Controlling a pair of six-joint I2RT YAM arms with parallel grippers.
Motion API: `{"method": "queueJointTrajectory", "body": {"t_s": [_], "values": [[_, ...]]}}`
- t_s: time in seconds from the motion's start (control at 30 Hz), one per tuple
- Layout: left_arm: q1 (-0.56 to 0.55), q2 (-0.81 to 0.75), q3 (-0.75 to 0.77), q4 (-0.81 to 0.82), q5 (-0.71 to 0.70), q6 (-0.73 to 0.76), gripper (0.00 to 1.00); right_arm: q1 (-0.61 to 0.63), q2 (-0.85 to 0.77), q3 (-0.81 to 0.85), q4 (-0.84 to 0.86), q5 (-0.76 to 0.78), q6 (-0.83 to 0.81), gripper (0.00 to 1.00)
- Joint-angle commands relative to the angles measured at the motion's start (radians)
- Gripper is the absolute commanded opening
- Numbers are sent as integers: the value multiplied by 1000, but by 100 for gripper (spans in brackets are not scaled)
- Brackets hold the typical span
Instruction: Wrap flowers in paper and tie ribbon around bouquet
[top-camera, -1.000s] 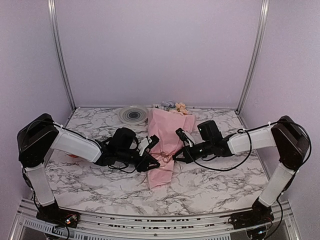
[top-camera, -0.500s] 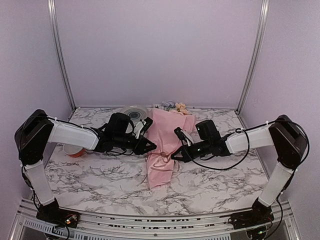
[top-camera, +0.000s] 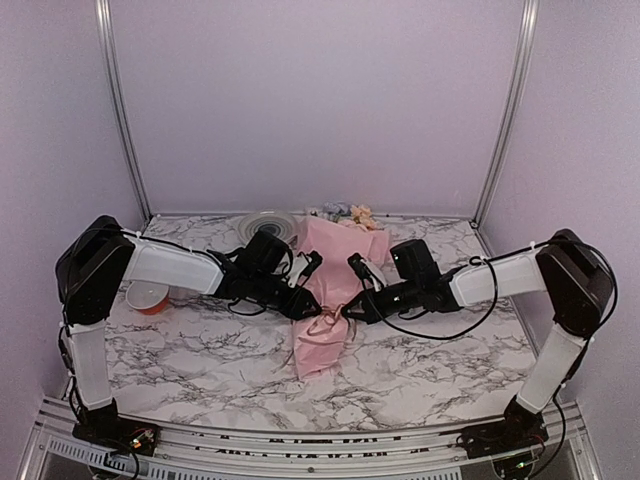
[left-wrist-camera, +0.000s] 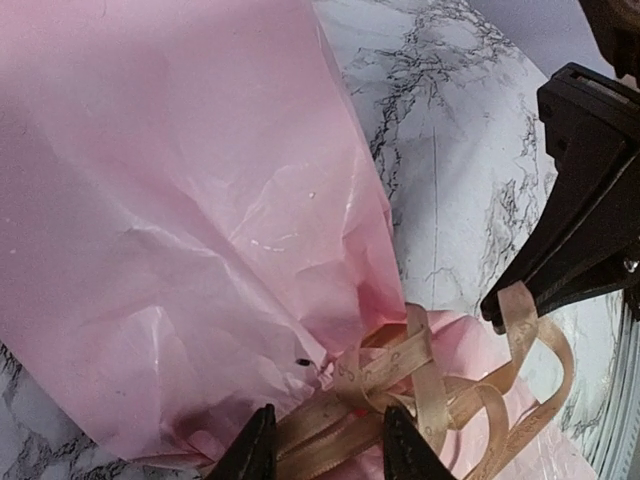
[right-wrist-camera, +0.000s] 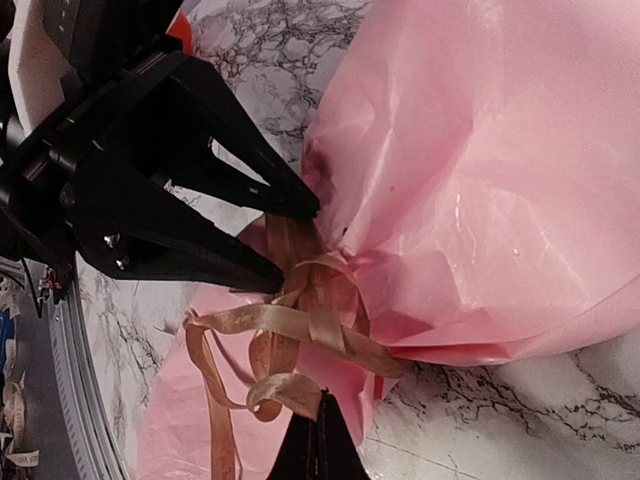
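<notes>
Fingers (left-wrist-camera: 257, 452) of the left gripper (left-wrist-camera: 325, 445) stood partly apart astride the ribbon (left-wrist-camera: 400, 365), perhaps not gripping it. On the marble table (top-camera: 430, 375) the bouquet (top-camera: 335, 265) lay mid-table, blooms (top-camera: 345, 212) toward the far side. At its neck the right gripper (right-wrist-camera: 320, 425), closed tight, pinched a ribbon loop.

A lab booth: lilac walls (top-camera: 320, 100), aluminium frame (top-camera: 117, 110).

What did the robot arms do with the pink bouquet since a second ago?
The left gripper drew back from the ribbon toward the far left, then returned to the neck of the bouquet, its jaws now apart around the ribbon strands. The right gripper stayed shut on the ribbon, and the bouquet hardly moved.
</notes>
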Motion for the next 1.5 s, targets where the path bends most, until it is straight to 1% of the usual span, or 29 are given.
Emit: {"method": "queueJointTrajectory", "body": {"t_s": [0.0, 0.1, 0.27, 0.37, 0.5, 0.53, 0.67, 0.8, 1.03, 1.2, 1.3, 1.33, 1.37, 1.4, 1.47], "values": [[-12, 31, 56, -79, -32, 23, 33, 10, 24, 45, 43, 6, 8, 0], [-14, 34, 56, -77, -16, 22, 27, 11, 28, 47, 51, 5, 10, 0], [-21, 37, 57, -45, 29, 24, 24, 13, 43, 47, 61, 4, 17, 0], [-22, 43, 62, -32, 37, 19, 17, 12, 47, 52, 62, 3, 23, 0], [-23, 34, 45, 12, 52, 13, 2, 14, 44, 52, 57, 4, 23, 0], [-23, 33, 44, 17, 52, 14, 0, 15, 41, 46, 61, 7, 25, 0], [-23, 9, 27, 38, 49, 21, 0, 14, 40, 37, 76, 8, 33, 0], [-23, -17, -3, 100, 33, 17, 0, 13, 40, 37, 61, 13, 23, 0], [-24, -21, -1, 105, 15, 22, 0, 13, 28, 12, 73, 17, 23, 0], [-35, -46, -14, 116, -3, 51, 0, 11, 40, 27, 63, 16, 13, 0], [-31, -30, 14, 66, -42, 44, 0, 8, 48, 27, 66, 9, 20, 0], [-29, -23, 25, 55, -68, 26, 7, 9, 47, 23, 69, 8, 21, 0], [-27, -12, 48, 15, -86, 11, 16, 9, 46, 20, 73, 6, 24, 0], [-27, 5, 89, -50, -89, 5, 21, 8, 44, 16, 75, 5, 25, 0], [-34, 26, 157, -164, -81, -10, 27, 8, 37, 13, 71, 14, 21, 0]]}}
